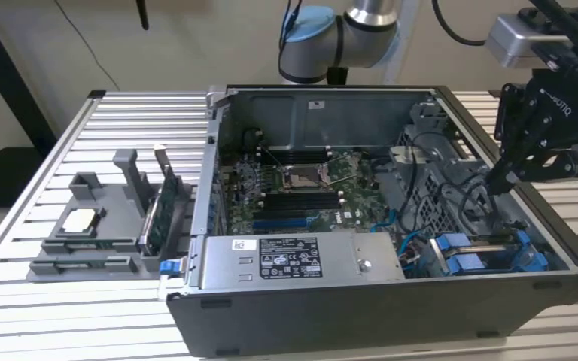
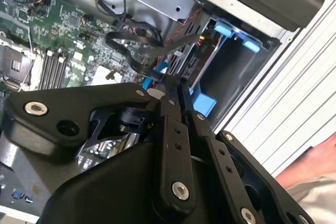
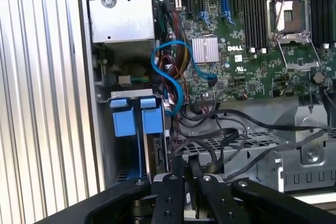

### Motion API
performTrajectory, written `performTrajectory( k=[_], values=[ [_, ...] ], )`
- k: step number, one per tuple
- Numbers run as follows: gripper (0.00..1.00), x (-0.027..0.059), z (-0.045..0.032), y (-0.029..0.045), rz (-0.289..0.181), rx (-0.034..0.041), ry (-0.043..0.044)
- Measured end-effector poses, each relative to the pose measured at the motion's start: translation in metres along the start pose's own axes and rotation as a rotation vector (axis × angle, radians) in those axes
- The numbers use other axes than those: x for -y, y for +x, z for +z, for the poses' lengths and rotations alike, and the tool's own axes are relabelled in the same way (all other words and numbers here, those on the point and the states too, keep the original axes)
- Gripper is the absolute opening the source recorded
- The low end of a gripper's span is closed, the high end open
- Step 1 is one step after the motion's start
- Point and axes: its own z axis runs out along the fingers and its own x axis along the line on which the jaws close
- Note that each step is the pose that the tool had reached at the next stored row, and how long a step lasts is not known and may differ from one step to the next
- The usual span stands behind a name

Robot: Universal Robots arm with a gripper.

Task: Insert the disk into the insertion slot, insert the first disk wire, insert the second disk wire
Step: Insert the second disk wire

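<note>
Two blue-fronted carriers sit side by side in the dark drive cage (image 1: 530, 226) at the case's near corner on the exterior view's right. I take the one nearer the motherboard as the disk (image 1: 454, 242) (image 3: 154, 119), seated in the insertion slot (image 2: 236, 77). My black gripper (image 1: 492, 184) (image 2: 170, 85) (image 3: 188, 163) hangs over the case just above the cage. Its fingers are pressed close on a black wire (image 2: 128, 51) that loops toward the motherboard. A blue wire (image 3: 168, 77) curls beside the carriers.
The open computer case (image 1: 369, 316) lies on a slatted metal table (image 1: 118, 113). A power supply (image 1: 289, 259) and the motherboard (image 1: 309, 188) lie inside it. A grey holder tray (image 1: 88, 233) with boards stands at the exterior view's left. A person's sleeve (image 2: 315, 177) shows beside the case.
</note>
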Motion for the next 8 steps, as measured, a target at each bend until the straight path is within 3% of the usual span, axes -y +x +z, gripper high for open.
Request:
performTrajectory(
  k=[4,8],
  values=[
    [0.16,-0.0079,0.0001,0.0008,0.000,0.0005,0.0015],
    [0.16,-0.0091,0.0001,0.0011,0.000,0.0010,0.0016]
  ],
)
